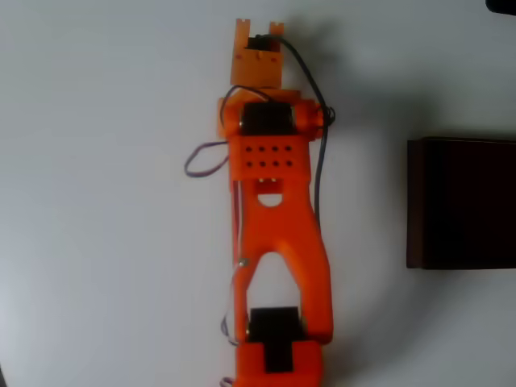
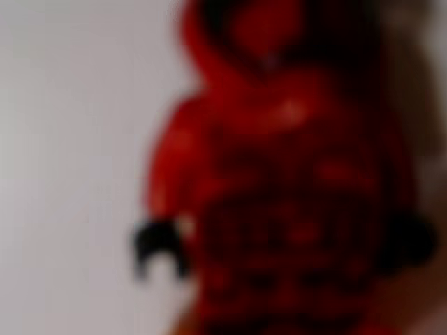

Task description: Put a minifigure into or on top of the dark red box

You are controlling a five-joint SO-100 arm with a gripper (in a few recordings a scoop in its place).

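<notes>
The minifigure (image 2: 279, 181) looms very close and blurred in the wrist view: an all-red figure with its head toward the top and a dark hand on each side. My orange arm stretches up the middle of the overhead view, with the gripper (image 1: 258, 36) at its top end, pointing down at the white table. From above, the gripper covers the figure, and its fingers cannot be made out in either view. The dark red box (image 1: 463, 201) sits at the right edge of the overhead view, well to the right of the gripper and lower in the picture.
The white table (image 1: 105, 201) lies bare to the left of the arm and between the arm and the box. A black cable (image 1: 321, 153) and thin wires run along the arm. A dark object (image 1: 501, 5) pokes in at the top right corner.
</notes>
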